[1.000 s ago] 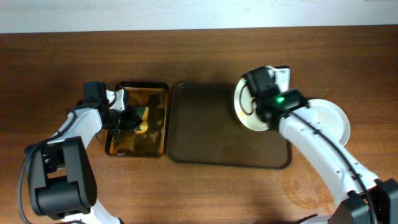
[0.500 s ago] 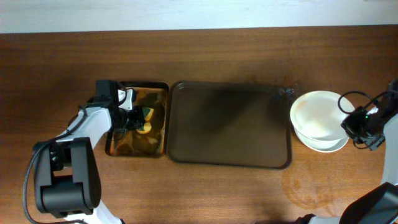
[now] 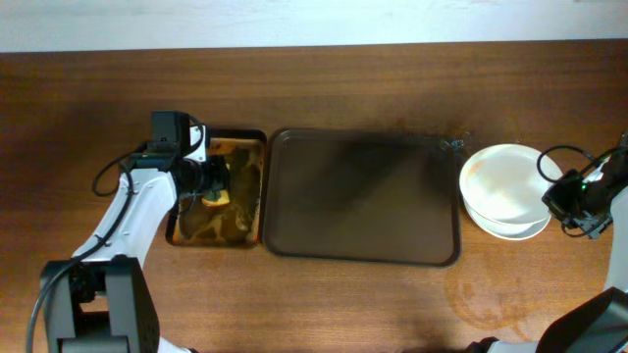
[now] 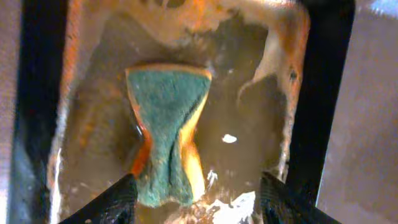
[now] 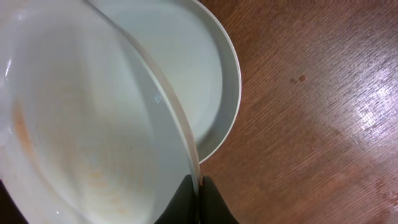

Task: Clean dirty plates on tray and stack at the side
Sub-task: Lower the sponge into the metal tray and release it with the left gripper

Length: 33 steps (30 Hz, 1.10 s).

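Observation:
The dark-brown tray (image 3: pixel 363 201) holds no plates. White plates (image 3: pixel 502 191) are stacked on the bare tabletop to its right. My right gripper (image 3: pixel 552 204) is shut on the right rim of the top plate (image 5: pixel 93 124), which carries faint orange streaks and lies tilted over a plain plate (image 5: pixel 202 68). In the right wrist view the fingertips (image 5: pixel 186 198) pinch that rim. My left gripper (image 3: pixel 209 183) hangs open over the small black-rimmed tray (image 3: pixel 250 137). The green-yellow sponge (image 4: pixel 165 134) lies free on its stained bottom, between the left gripper's (image 4: pixel 199 202) spread fingers (image 4: pixel 118 202).
The small tray's black rim (image 4: pixel 320 93) runs close to the right of the left gripper. The big tray's left edge lies just beyond it. Bare wood tabletop (image 5: pixel 311 124) lies to the right of the plate stack, near the table's right end.
The right arm swung the plate from over the tray to the stack at the right and now holds still. The left gripper has opened and let go of the sponge.

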Tool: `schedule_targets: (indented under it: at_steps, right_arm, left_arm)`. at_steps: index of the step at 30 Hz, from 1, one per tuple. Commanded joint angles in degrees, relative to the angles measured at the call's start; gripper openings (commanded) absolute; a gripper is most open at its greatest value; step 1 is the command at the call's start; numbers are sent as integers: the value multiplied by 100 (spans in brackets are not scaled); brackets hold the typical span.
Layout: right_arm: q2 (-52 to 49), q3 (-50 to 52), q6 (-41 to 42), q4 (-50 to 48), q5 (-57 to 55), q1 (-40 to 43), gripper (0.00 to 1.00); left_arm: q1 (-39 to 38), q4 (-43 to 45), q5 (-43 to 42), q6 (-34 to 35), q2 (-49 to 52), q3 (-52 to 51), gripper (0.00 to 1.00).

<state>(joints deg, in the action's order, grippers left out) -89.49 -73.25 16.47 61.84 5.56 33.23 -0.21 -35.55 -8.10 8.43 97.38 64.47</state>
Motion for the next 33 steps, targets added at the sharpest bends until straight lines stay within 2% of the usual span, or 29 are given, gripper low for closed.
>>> schedule_targets:
  at_steps: [1,3,5,9,12,14,16,17,19,20,24,30,32,33]
  right_arm:
    - [-46,-76,-17,-28,68,22,5]
    - [-232,-61,-17,-59,66,22,5]
    - [-376,-57,-15,-168,20,24,13]
    - [-417,-57,-15,-391,-22,24,13]
    - [-417,-57,-17,-332,7,17,27]
    - [-417,-57,-297,-131,409,15,28]
    - [-415,-57,-1078,-17,1366,-48,28]
    - [-415,-57,-1224,7,1534,-107,28]
    - [-415,-57,-1329,35,1587,-413,28]
    - [-415,-57,-1329,15,1574,-544,28]
    - [-415,-57,-1327,-52,1561,-1005,28]
    - [-415,-57,-1325,-28,1541,-1147,27]
    - [-415,-57,-1325,-11,1543,-1147,27]
    - [-415,-57,-1327,-4,1543,-1147,27]
  left_arm:
    - [-116,-234,-59,7,-83,52,61]
    - [-153,-269,-42,7,-83,50,62]
    - [-151,-269,-39,7,-83,50,61]
    - [-151,-271,109,7,-83,50,61]
    - [-149,-278,127,7,-83,50,61]
    - [-151,-267,476,9,-83,50,61]
    - [-151,-85,929,11,-81,46,49]
    - [-151,55,1001,11,-81,46,47]
    - [-151,509,1003,11,-61,46,11]
    - [-151,627,1003,11,-55,44,0]
    - [-151,811,999,11,142,42,0]
    - [-151,911,898,13,986,42,0]
    - [-149,1003,861,11,1318,42,8]
    - [-146,1001,946,11,1443,42,7]
